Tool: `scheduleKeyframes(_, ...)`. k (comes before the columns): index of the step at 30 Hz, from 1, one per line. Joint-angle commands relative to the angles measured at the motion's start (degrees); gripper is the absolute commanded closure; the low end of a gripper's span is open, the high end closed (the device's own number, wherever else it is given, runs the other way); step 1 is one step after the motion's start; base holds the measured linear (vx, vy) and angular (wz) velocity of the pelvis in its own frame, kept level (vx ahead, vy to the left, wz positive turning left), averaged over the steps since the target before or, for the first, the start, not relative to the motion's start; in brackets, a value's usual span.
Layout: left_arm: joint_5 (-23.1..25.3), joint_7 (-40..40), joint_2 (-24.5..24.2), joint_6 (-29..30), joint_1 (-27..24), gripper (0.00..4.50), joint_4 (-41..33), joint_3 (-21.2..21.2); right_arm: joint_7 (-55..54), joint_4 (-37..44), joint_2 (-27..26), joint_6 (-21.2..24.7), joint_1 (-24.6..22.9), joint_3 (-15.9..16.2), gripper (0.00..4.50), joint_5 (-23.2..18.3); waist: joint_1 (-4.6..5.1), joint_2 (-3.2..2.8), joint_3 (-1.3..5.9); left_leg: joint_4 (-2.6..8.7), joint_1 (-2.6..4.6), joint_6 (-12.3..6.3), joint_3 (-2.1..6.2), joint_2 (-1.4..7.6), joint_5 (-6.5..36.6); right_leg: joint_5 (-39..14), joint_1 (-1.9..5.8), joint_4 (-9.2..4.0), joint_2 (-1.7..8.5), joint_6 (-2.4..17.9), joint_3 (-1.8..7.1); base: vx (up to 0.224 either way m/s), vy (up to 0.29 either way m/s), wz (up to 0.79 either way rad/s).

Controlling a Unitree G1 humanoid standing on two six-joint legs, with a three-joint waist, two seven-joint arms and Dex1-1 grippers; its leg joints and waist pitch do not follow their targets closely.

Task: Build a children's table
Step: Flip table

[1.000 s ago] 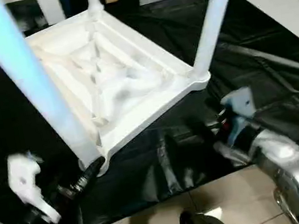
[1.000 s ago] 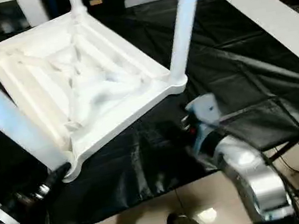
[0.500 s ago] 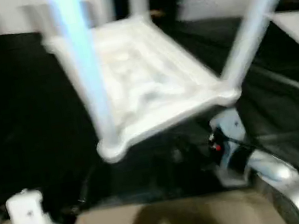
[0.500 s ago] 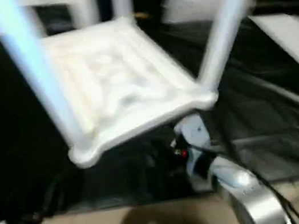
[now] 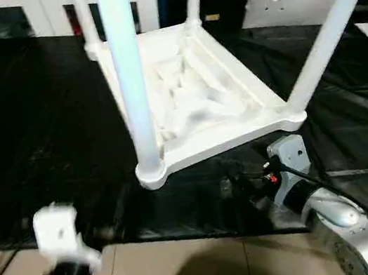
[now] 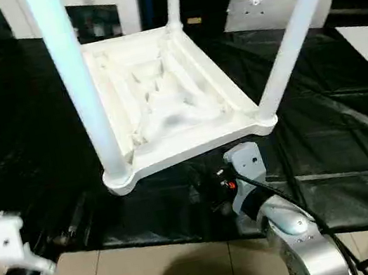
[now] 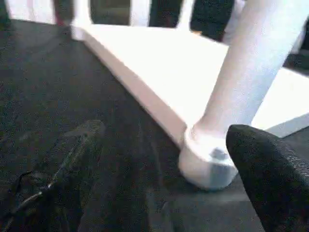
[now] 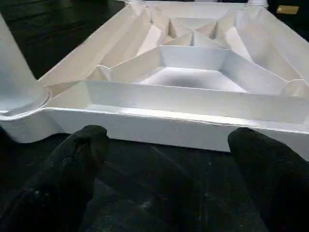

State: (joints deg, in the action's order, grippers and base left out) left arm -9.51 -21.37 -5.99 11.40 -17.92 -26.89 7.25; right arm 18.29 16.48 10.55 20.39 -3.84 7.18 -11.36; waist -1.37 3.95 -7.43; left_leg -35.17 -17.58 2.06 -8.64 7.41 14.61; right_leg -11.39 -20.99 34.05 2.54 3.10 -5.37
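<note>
Since before: the head camera is swinging, so the whole scene is shifting; against the black cover, the left gripper (image 6: pixel 72 232) is now moving towards the table's near corner.
Children's table (image 5: pixel 195 100): lying upside down on the black padded tabletop (image 5: pixel 34 135), its X-ribbed underside facing up and its legs standing up out of the corner sockets.
Near-left leg (image 5: pixel 128 69): rising from the near corner socket (image 7: pixel 208 162), which is sitting just ahead of the left jaws and towards the right finger.
Near-right leg (image 5: pixel 326 34): leaning up and away from the corner just beyond the right gripper (image 8: pixel 164 183).
Far legs: two more are standing at the far corners (their upper ends are running out of the pictures).
Left jaws: standing wide apart and holding nothing; one black finger (image 7: pixel 72 159) is lying low over the tabletop, the other (image 7: pixel 270 179) is sitting beside the socket.
Right jaws: also spread wide and empty, both fingers (image 8: pixel 79 159) hovering low over the tabletop, just short of the table's near edge (image 8: pixel 159 121).
Right forearm (image 6: pixel 299 245): reaching in from the tabletop's near edge, over the tiled floor (image 5: pixel 192 264).
</note>
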Motion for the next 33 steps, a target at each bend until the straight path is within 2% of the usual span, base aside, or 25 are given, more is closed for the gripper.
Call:
scheduleKeyframes(1, -1.8, -2.4, -0.2, 0.2, 0.6, 0.06, 0.0, -1.8, 0.4, 0.4, 0.2, -0.6, -0.1, -0.1, 0.00, -0.1, 0.18, -0.97, 2.85, 5.36, -0.89, -2.39, 2.85, 6.31, 10.1, -18.0, 1.61, -4.94, 7.27, 5.3, 5.54, 0.000, 0.000, 0.00)
scheduleKeyframes(2, -1.8, -2.9, -0.8, 0.9, 1.6, 0.06, 0.1, -3.2, 1.0, -0.1, 0.6, -1.4, -0.1, 0.3, 0.00, 0.3, 0.24, -0.96, 3.09, 5.22, -1.02, -2.61, 2.70, 6.36, 8.8, -15.6, 1.60, -4.66, 7.22, 6.4, 5.56, 0.000, 0.000, 0.00)
scheduleKeyframes(3, -1.8, -2.9, -0.8, 0.9, 1.6, 0.06, 0.1, -3.2, 1.0, -0.1, 0.6, -1.4, -0.1, 0.3, 0.00, 0.3, 0.17, -1.04, 3.04, 5.20, -1.25, -2.76, 2.67, 6.34, 8.1, -14.5, 1.64, -4.53, 7.29, 6.7, 5.59, 0.000, 0.000, 0.00)
scheduleKeyframes(4, -2.2, -3.5, -1.0, 1.8, 2.5, 0.06, 0.4, -4.3, 1.4, -0.7, 0.8, -2.1, -0.3, 0.6, 0.00, 0.7, 0.16, -0.92, 3.43, 4.99, -1.49, -3.23, 2.61, 6.32, 5.6, -10.8, 1.87, -4.02, 7.30, 7.7, 5.62, 0.000, 0.000, 0.00)
scheduleKeyframes(5, -2.3, -3.9, -1.1, 2.5, 3.3, 0.06, 0.7, -5.0, 1.6, -1.1, 0.9, -2.7, -0.3, 0.7, 0.00, 1.0, 0.05, -0.67, 3.47, 4.87, -1.67, -4.01, 2.45, 6.16, 3.8, -8.6, 1.89, -3.79, 7.24, 8.3, 5.57, 0.000, 0.000, 0.00)
scheduleKeyframes(6, -0.1, -2.8, -1.0, 2.7, 5.9, 0.06, 3.3, -6.2, 1.4, -1.8, 0.8, -3.5, -0.4, 0.6, 0.00, 1.1, 0.02, -0.89, 3.32, 4.81, -1.78, -4.59, 2.27, 6.06, 3.4, -8.2, 1.75, -3.91, 7.13, 8.6, 5.51, 0.000, 0.000, 0.00)
scheduleKeyframes(9, 2.0, -1.5, -0.3, 1.4, 9.2, 0.06, 6.1, -7.2, 1.4, -2.0, 0.6, -3.7, -0.3, 0.4, 0.00, 0.9, -0.03, -0.52, 3.26, 4.83, -1.88, -5.23, 2.30, 6.00, 4.2, -12.2, 1.95, -4.34, 7.12, 7.4, 5.31, 0.000, 0.000, 0.00)
scheduleKeyframes(13, 3.3, -1.5, -0.1, 0.5, 13.4, 0.06, 9.9, -10.0, 1.8, -2.0, 0.2, -4.0, -0.4, 1.1, 0.00, 1.0, 0.31, -0.88, 3.31, 4.95, -1.71, -4.61, 2.48, 6.18, 5.5, -14.3, 1.69, -4.54, 6.99, 7.1, 5.18, 0.000, 0.000, 0.00)
scheduleKeyframes(15, 4.1, -0.1, 0.0, 0.7, 14.5, 0.06, 11.1, -10.3, 1.8, -2.4, 0.2, -4.5, -0.2, 1.2, 0.00, 1.2, 0.36, -0.77, 3.36, 4.90, -1.88, -4.48, 2.48, 6.23, 5.5, -13.9, 1.88, -4.54, 7.28, 7.6, 5.25, 0.000, 0.000, 0.00)
scheduleKeyframes(16, 4.0, 0.0, 0.1, 0.4, 14.6, 0.23, 11.2, -10.3, 1.9, -2.5, 0.2, -4.5, -0.2, 1.3, 0.00, 1.2, 0.52, -0.99, 3.52, 4.85, -1.97, -4.39, 2.51, 6.27, 5.2, -12.7, 2.01, -4.42, 7.22, 8.2, 5.20, 0.000, 0.000, 0.00)
scheduleKeyframes(17, 3.5, 0.3, 0.7, -0.4, 14.8, 0.23, 11.5, -10.0, 2.3, -2.5, 0.4, -4.7, -0.2, 1.6, 0.00, 1.2, 0.53, -1.04, 3.49, 4.79, -1.94, -4.47, 2.48, 6.28, 5.0, -12.3, 1.96, -4.44, 7.24, 8.4, 5.21, 0.000, 0.000, 0.00)
scheduleKeyframes(18, 4.0, 1.2, 1.1, -0.7, 14.8, 0.23, 11.6, -9.8, 2.9, -2.3, 0.8, -5.0, -0.2, 2.1, 0.00, 1.2, 0.54, -1.35, 3.63, 4.69, -2.07, -4.78, 2.44, 6.16, 4.6, -11.6, 2.11, -4.36, 7.25, 8.9, 5.18, 0.000, 0.000, 0.00)
scheduleKeyframes(21, 5.2, 2.5, 1.3, -1.3, 14.9, 0.50, 12.3, -9.6, 3.4, -2.1, 1.1, -5.2, -0.3, 2.6, 0.00, 1.3, 0.74, -1.12, 3.64, 4.71, -2.27, -5.29, 2.45, 6.19, 4.7, -11.6, 2.21, -4.45, 7.15, 8.9, 5.11, 0.000, 0.000, 0.00)
scheduleKeyframes(22, 5.6, 3.9, 1.8, -1.7, 14.9, 0.57, 12.9, -9.3, 3.9, -2.0, 1.1, -5.5, -0.4, 2.8, 0.00, 1.2, 0.74, -1.38, 3.60, 4.73, -2.17, -5.34, 2.49, 6.23, 5.3, -12.5, 2.11, -4.58, 7.17, 8.9, 5.05, 0.000, 0.000, 0.00)
scheduleKeyframes(23, 5.7, 4.9, 2.3, -2.0, 14.8, 0.57, 13.1, -8.9, 3.8, -2.0, 1.1, -5.6, -0.5, 2.9, 0.00, 1.5, 0.81, -1.24, 3.59, 4.69, -2.20, -5.23, 2.46, 6.22, 5.8, -13.4, 2.11, -4.76, 7.18, 8.8, 5.04, 0.000, 0.000, 0.00)
scheduleKeyframes(24, 5.7, 6.0, 2.7, -2.3, 14.8, 0.71, 13.5, -8.5, 3.6, -2.0, 1.1, -5.7, -0.5, 3.0, 0.00, 1.8, 0.74, -1.48, 3.62, 4.65, -2.13, -5.06, 2.48, 6.14, 6.2, -14.4, 2.11, -4.82, 7.17, 8.7, 4.99, 0.000, 0.000, 0.00)
scheduleKeyframes(28, 5.4, 5.9, 2.8, -2.8, 14.7, 1.06, 14.0, -8.8, 3.2, -2.3, 0.9, -6.2, -0.7, 3.1, 0.00, 2.3, 0.81, -1.41, 3.62, 4.76, -2.11, -4.93, 2.52, 6.18, 6.7, -15.2, 1.98, -4.93, 7.05, 8.3, 4.99, 0.000, 0.000, 0.00)
scheduleKeyframes(30, 5.3, 5.6, 2.8, -3.5, 15.1, 1.26, 14.7, -9.0, 3.1, -2.4, 0.8, -6.7, -0.9, 3.2, 0.00, 2.4, 0.74, -1.80, 3.78, 4.66, -2.15, -4.94, 2.50, 6.17, 6.5, -14.5, 2.04, -4.87, 7.13, 8.5, 5.06, 0.000, 0.000, 0.00)
scheduleKeyframes(32, 5.8, 5.7, 2.6, -4.9, 16.2, 1.39, 16.3, -9.3, 3.1, -2.3, 0.9, -7.0, -1.1, 3.3, 0.00, 2.5, 0.85, -1.70, 3.82, 4.71, -2.28, -5.27, 2.51, 6.13, 6.2, -13.4, 2.09, -4.83, 7.00, 8.6, 5.00, 0.000, 0.000, 0.00)
scheduleKeyframes(33, 6.0, 5.9, 2.6, -5.3, 16.8, 1.45, 16.9, -9.4, 3.2, -2.2, 0.9, -7.1, -1.1, 3.4, 0.00, 2.6, 0.86, -2.02, 3.89, 4.67, -2.16, -5.48, 2.48, 6.08, 6.4, -13.4, 2.03, -4.93, 6.93, 8.4, 4.97, 0.000, 0.000, 0.00)
